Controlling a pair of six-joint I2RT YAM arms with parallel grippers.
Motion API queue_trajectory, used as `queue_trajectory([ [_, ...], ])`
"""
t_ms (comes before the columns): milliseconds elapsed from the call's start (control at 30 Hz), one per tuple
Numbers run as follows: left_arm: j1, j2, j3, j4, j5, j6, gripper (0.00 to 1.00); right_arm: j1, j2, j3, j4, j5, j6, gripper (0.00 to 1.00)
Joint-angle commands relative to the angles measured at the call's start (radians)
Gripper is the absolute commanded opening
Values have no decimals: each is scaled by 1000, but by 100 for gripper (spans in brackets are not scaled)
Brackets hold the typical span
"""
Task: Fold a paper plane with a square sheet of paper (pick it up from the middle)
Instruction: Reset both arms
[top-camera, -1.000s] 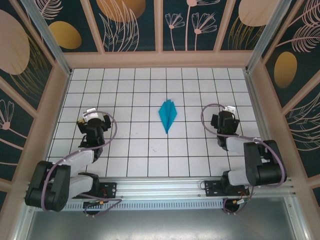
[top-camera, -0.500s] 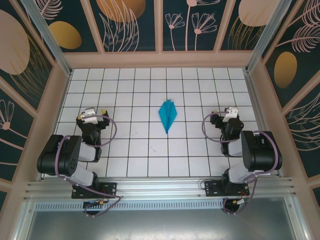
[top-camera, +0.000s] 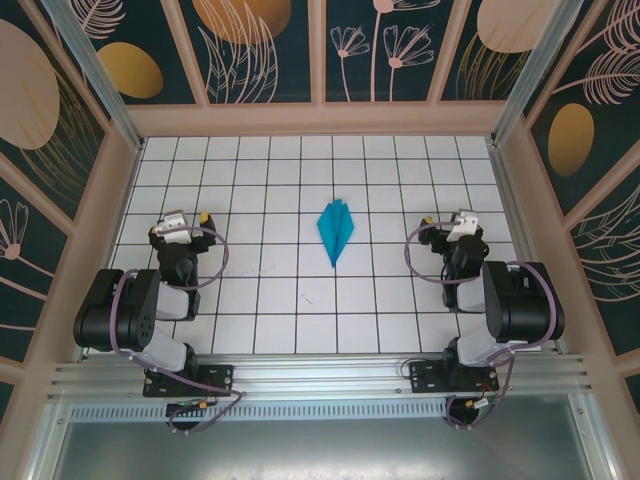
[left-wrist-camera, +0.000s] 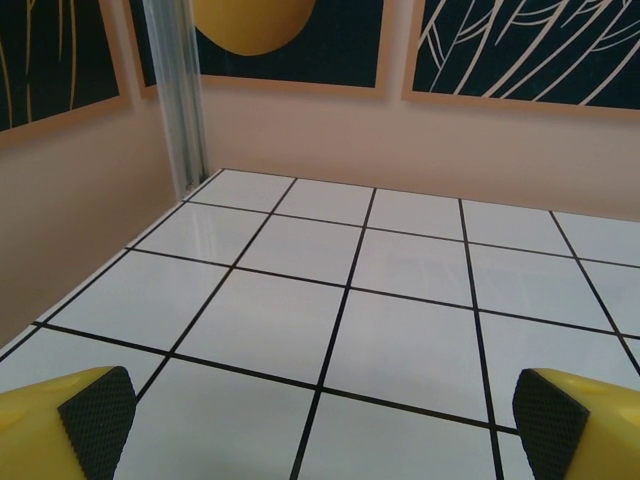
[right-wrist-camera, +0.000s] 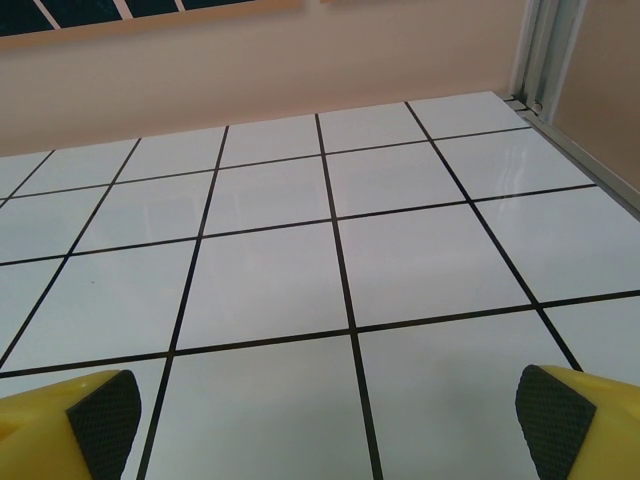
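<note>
Seen from above, the paper plane (top-camera: 336, 229) lies flat near the middle of the white tiled counter (top-camera: 300, 160), its slim tip toward the near edge. It is well apart from the left gripper (top-camera: 188, 220) and the right gripper (top-camera: 447, 222) on either side. Left wrist camera: black pads (left-wrist-camera: 97, 408) sit at the lower corners, jaws wide above the tiles. Right wrist camera: pads (right-wrist-camera: 105, 410) sit likewise, jaws wide.

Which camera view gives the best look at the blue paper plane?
The top external view. There the paper plane lies whole and unobstructed in the middle of the tiled table, its tip toward the near edge. Both wrist cameras face other parts of that table and the walls instead.
</note>
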Motion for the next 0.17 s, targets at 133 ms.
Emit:
queue_trajectory([
  [133,4,-2,14,20,39,0,99,-7,0,14,53,-19,10,99],
])
